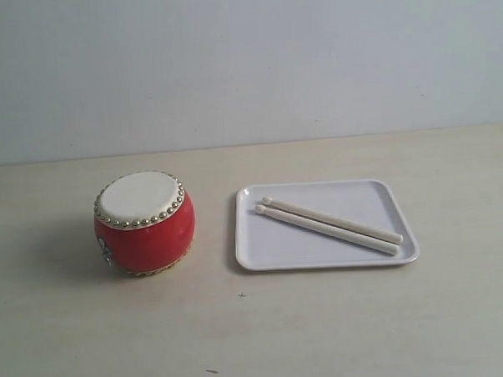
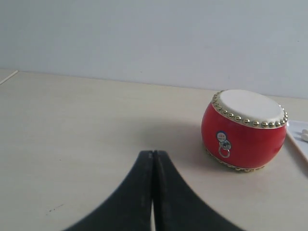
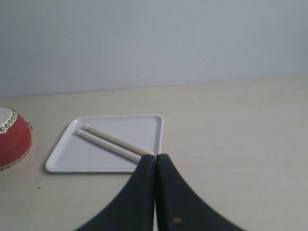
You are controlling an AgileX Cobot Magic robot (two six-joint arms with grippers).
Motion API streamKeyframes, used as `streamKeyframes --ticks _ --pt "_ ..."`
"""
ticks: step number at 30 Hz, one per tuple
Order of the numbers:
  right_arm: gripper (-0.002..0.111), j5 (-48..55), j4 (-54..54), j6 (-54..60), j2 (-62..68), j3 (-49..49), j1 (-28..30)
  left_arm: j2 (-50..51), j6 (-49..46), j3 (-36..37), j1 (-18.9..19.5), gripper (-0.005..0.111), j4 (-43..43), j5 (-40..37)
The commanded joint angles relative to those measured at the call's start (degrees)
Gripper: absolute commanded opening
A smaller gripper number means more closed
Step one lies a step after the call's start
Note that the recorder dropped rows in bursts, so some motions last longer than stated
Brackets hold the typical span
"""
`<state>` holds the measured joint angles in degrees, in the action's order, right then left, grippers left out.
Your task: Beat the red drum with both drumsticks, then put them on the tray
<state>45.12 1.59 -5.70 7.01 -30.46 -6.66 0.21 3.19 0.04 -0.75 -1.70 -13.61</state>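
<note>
red drum [image 1: 145, 235]: glossy red body, cream-white skin, gold stud rings at both rims, small blue-and-red round mark [image 2: 222, 136] on its side | tray [image 1: 352, 197]: plain white | drumsticks [image 1: 330, 225]: cream-white | table [image 1: 266, 338] under the drum: pale beige | wall [image 1: 246, 63] behind the drum: pale grey-blue | left gripper [image 2: 153, 156], right gripper [image 3: 155, 158]: black

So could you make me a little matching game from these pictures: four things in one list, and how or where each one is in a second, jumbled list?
Things:
1. drum
2. drumsticks
3. tray
4. left gripper

Descriptions:
A. lying side by side on the tray
B. shut, holding nothing
C. red, standing upright beside the tray
D. white, flat on the table

Pairs: 1-C, 2-A, 3-D, 4-B
</note>
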Motion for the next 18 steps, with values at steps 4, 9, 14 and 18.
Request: streamKeyframes --ticks 4,9,14,18 --pt "0.0 -8.8 -4.8 1.3 -0.5 2.5 6.0 -0.2 -0.2 0.0 0.2 0.0 0.2 0.1" --pt "0.0 -27.0 -5.1 1.5 -0.5 12.8 19.6 -0.2 -0.2 0.0 0.2 0.0 0.2 0.1" --pt "0.0 -36.9 -4.7 -0.4 -1.8 21.9 25.2 -0.2 -0.2 0.0 0.2 0.0 0.2 0.1" --pt "0.0 -39.2 -4.3 -0.5 -5.1 27.7 26.6 -0.2 -0.2 0.0 0.2 0.0 0.2 0.1"
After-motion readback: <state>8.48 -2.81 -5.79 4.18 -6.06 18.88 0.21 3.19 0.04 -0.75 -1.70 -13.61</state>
